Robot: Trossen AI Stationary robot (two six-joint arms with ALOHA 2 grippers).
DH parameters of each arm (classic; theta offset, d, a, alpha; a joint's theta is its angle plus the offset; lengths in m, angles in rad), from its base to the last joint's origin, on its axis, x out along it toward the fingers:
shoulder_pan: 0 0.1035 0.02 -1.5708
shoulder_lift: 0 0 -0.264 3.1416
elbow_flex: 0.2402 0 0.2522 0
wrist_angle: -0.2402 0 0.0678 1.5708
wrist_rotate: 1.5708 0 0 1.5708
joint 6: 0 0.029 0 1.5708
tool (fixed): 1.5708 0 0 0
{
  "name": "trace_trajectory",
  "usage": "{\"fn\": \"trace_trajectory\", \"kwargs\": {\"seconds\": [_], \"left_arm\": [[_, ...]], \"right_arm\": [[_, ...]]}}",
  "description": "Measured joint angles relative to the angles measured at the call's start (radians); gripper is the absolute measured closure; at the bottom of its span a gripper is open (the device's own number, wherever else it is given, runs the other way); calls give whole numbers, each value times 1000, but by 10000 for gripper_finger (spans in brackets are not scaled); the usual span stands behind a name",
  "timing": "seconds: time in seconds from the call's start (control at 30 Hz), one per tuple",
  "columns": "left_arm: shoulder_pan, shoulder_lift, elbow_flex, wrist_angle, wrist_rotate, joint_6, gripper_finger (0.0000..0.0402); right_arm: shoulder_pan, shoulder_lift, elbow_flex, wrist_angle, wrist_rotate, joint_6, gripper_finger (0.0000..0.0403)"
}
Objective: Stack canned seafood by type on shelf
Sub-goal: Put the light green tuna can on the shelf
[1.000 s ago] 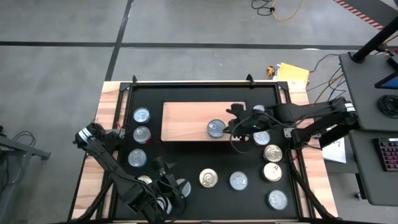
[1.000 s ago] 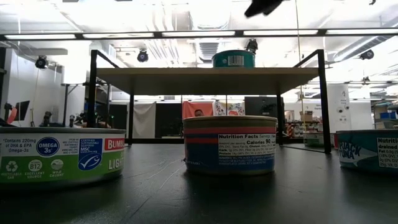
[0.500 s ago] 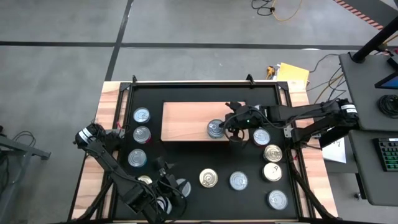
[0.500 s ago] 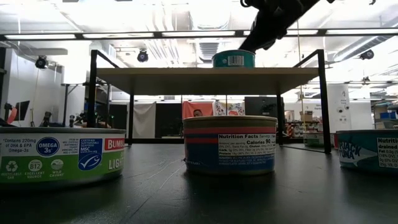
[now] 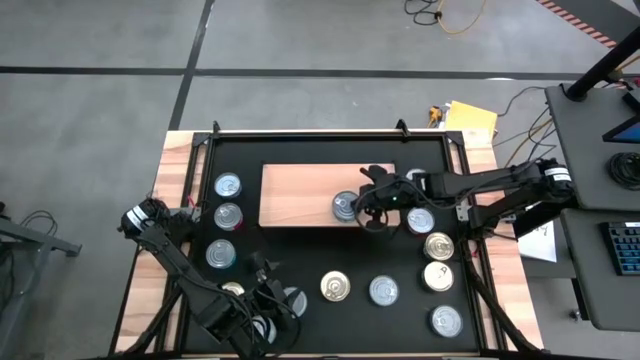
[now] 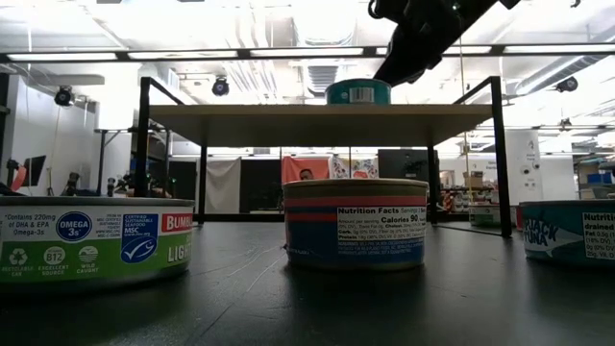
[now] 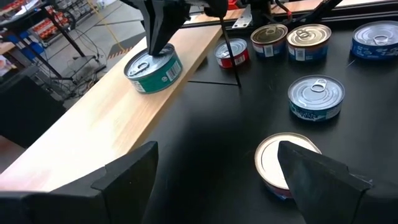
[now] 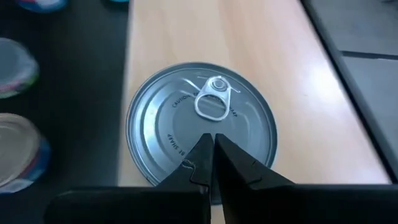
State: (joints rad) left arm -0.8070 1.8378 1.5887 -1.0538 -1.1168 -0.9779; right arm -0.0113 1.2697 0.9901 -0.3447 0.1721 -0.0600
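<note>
Black tabletop (image 5: pixel 330 250) holds scattered tins; the right hand (image 5: pixel 364 207), fingers pressed together, has swung in and nudged the green tin (image 5: pixel 346 207) along the shelf (image 5: pixel 300 190), tidying placement.

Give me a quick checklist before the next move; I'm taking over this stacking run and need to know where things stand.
1. One can on shelf: ok, the green-labelled can stands upright on the shelf, just right of its middle.
2. Right gripper empty: ok, fingers shut, tips over the lid, holding nothing.
3. Tips touching the lid: cannot tell.
4. Left gripper free: ok, open, empty, waiting at the table's front left.
5. Cans left to shelve: not ok, many remain on the black mat.
6. Stacking begun: not ok, nothing sits on that can.
</note>
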Motion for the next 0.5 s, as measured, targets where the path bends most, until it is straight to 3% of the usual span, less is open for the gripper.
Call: {"fn": "trace_trajectory", "kwargs": {"seconds": [0.37,0.5], "left_arm": [[0,0,0,-3,0,0,86],[0,0,0,-2,0,0,86]], "right_arm": [[-8,3,0,-18,173,8,394],[-22,3,0,-21,178,9,394]]}}
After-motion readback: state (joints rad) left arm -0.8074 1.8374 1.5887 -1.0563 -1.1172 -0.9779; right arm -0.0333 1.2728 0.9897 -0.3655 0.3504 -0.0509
